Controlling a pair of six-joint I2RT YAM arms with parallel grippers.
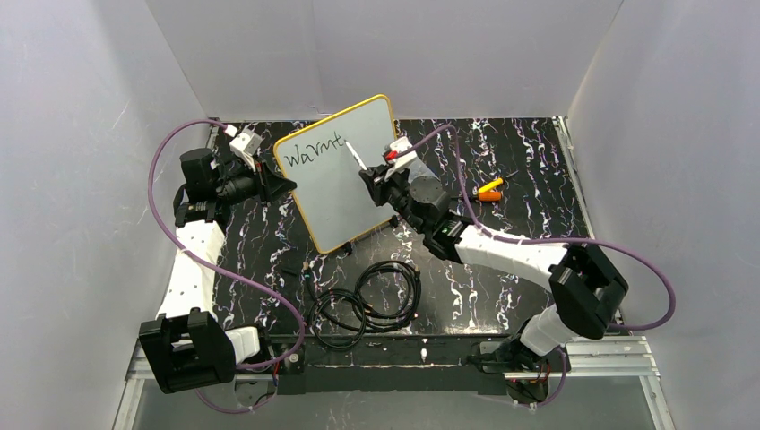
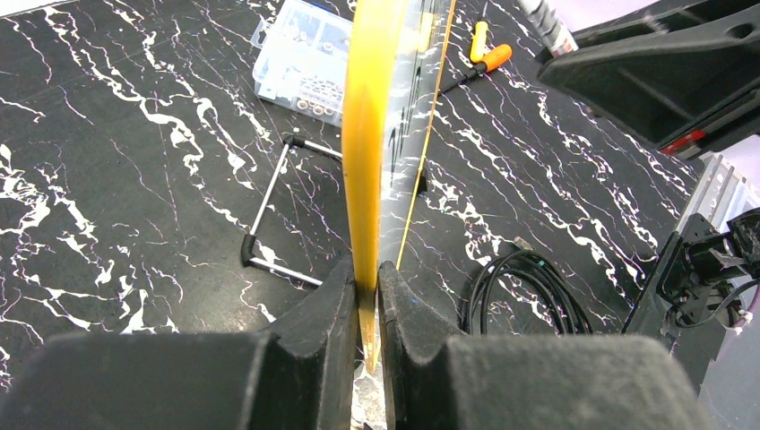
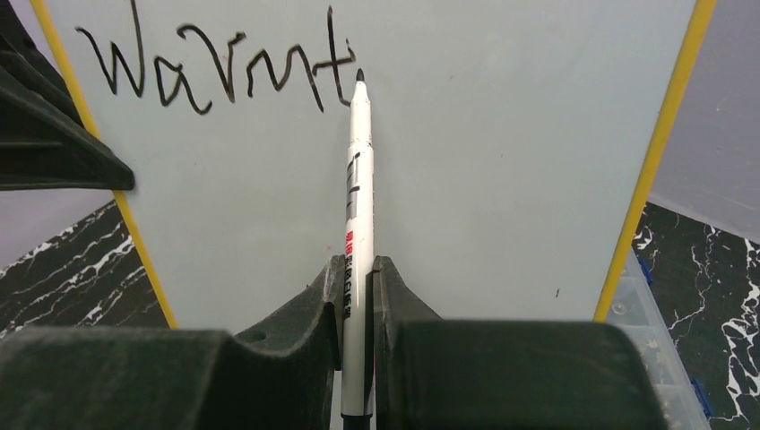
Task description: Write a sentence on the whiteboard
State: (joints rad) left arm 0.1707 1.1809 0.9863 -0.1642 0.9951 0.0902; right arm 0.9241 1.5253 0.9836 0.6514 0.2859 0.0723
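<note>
Fingers are clamping: left fingers (image 2: 323, 313) pinching the 9 o'clock edge of the yellow-framed white rectangular whiteboard (image 1: 345, 193) standing on the black marbled table (image 1: 520, 152), right fingers (image 3: 309, 313) grasping a white marker (image 3: 360, 179) beside the black handwritten sentence (image 3: 224, 76) "Warmt"; bare board is lying toward 3 and 6 o'clock.

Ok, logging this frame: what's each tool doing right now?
Left tool: closed on the whiteboard.
Right tool: closed on the marker.

This looks like a robotics lab test cell. Plain white panels (image 1: 81, 134) wall in a black marble-patterned surface (image 1: 502, 152) on the left, far and right. The left arm (image 1: 193, 269) and right arm (image 1: 511, 251) are bolted to an aluminium rail (image 1: 618, 354) at the near edge, trailing purple cables (image 1: 152, 166). Coiled black cables (image 1: 387, 291), screwdrivers (image 1: 489, 190) and a clear parts box (image 2: 305, 58) lie about.
</note>
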